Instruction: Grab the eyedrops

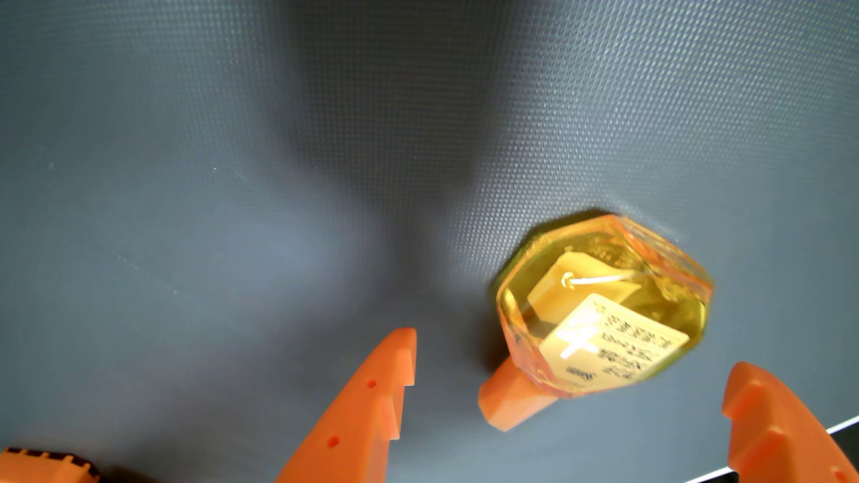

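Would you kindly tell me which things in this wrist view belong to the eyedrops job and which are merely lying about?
Part of the job:
- eyedrops bottle, yellow with an orange cap, lying on the mat
- hand, open, one finger either side of the bottle

Just there:
- grey textured mat
- orange part at the bottom left corner
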`<action>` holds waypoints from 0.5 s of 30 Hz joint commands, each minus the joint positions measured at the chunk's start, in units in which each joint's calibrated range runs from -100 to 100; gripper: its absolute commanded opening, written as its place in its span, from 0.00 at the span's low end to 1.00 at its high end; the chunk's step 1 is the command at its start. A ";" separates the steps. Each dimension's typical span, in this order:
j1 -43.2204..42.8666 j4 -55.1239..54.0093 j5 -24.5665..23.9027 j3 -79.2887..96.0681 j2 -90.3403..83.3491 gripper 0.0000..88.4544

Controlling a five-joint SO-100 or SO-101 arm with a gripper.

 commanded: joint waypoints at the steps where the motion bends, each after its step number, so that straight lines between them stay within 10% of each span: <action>1: -0.43 -2.08 0.25 2.12 -0.65 0.42; 15: -0.19 -6.33 1.40 3.29 -0.23 0.38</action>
